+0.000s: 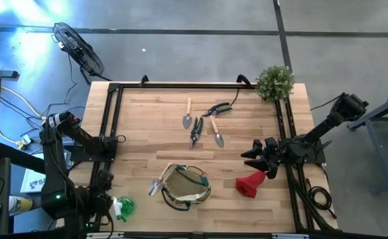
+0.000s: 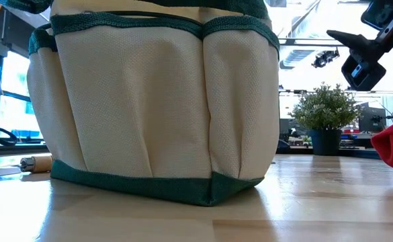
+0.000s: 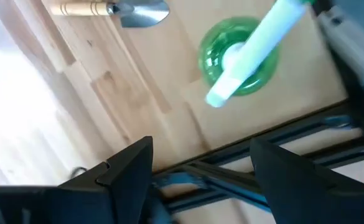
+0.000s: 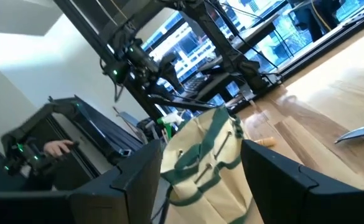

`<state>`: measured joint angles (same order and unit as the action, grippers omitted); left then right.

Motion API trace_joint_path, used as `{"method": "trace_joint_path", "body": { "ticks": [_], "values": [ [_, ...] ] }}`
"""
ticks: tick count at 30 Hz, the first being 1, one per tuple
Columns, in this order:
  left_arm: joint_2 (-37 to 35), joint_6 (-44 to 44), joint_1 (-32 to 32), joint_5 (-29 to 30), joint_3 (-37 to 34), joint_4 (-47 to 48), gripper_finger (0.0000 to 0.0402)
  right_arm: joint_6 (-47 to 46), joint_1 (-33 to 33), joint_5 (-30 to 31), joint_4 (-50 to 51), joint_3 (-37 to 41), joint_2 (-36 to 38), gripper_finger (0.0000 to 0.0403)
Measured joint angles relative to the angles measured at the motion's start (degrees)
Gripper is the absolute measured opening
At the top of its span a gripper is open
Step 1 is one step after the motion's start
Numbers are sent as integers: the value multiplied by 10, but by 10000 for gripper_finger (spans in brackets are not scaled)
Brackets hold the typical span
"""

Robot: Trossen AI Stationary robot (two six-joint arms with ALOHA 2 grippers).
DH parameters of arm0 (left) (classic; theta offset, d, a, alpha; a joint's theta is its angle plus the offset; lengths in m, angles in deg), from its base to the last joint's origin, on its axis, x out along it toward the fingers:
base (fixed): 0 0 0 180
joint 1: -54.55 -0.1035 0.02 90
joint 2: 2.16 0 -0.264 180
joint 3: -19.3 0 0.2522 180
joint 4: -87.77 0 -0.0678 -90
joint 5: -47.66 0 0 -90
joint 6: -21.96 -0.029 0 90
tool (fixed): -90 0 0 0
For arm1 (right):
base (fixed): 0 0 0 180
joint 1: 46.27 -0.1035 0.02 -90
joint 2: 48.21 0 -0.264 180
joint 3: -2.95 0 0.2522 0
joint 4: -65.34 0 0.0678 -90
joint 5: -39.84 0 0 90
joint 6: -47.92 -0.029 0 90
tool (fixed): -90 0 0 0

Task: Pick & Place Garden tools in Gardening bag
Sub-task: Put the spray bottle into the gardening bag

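Note:
The gardening bag [image 1: 186, 186], tan with green trim, stands on its base at the table's near middle and fills the low view [image 2: 156, 107]. A wooden-handled trowel [image 1: 156, 186] lies at its left side. The green-and-white spray bottle [image 3: 241, 56] stands near the front left corner, with my left gripper [image 3: 200, 168] open to the left of it, pointing down and clear of it. My right gripper [image 1: 252, 158] hovers open just beyond the red cone [image 1: 249, 184], which rests on the table. Two trowels [image 1: 188, 117] and two pruners [image 1: 217, 109] lie mid-table.
A bushy potted plant [image 1: 275, 81] stands at the far right corner. Black frame rails [image 1: 111, 126] run along the table's left, far and right sides. Bare wood lies between the bag and the loose tools. A fan [image 1: 77, 50] stands off the table at the far left.

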<state>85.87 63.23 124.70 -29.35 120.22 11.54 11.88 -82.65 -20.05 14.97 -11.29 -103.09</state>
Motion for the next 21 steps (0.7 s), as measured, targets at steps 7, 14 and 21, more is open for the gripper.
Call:
{"method": "trace_joint_path", "body": {
  "ticks": [7,14,21],
  "values": [
    [0,-16,0,41,-35,-25,260,-4,0,41,-9,0,0,213],
    [0,-55,0,39,-45,-106,260,1,0,85,-8,0,0,213],
    [7,-65,0,31,-44,-136,260,-20,0,85,-8,0,0,213]
  ]
}}
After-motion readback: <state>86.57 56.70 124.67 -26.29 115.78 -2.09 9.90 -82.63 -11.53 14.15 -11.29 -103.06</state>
